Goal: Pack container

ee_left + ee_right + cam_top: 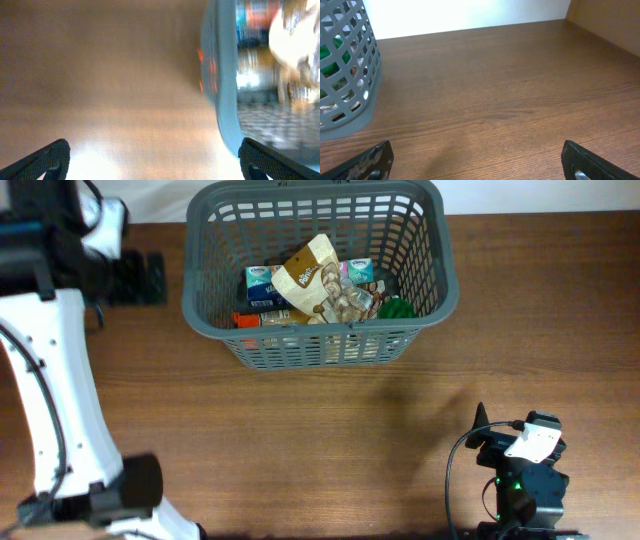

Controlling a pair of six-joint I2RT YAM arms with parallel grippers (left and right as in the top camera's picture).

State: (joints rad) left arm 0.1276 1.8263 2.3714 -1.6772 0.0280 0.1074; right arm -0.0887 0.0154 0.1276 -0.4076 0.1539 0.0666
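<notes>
Dark grey slotted plastic shopping basket [205,320] on brown wooden bench [330,440], holding tan snack pouch [310,275] and small cartons [262,283]; left claw [153,150] just beside basket's wall, fingers apart; right claw [477,150] well apart from basket, fingers likewise apart.

- The overhead view is sharp except for the motion-blurred left arm, and evenly bright. The container [320,350] throws a soft shadow onto the table [330,440] in front of it.
- The left wrist view is smeared with blur throughout, with a pale glare patch on the table near the lower edge.
- The right wrist view is crisp, though the white wall [470,15] behind is blown out.
</notes>
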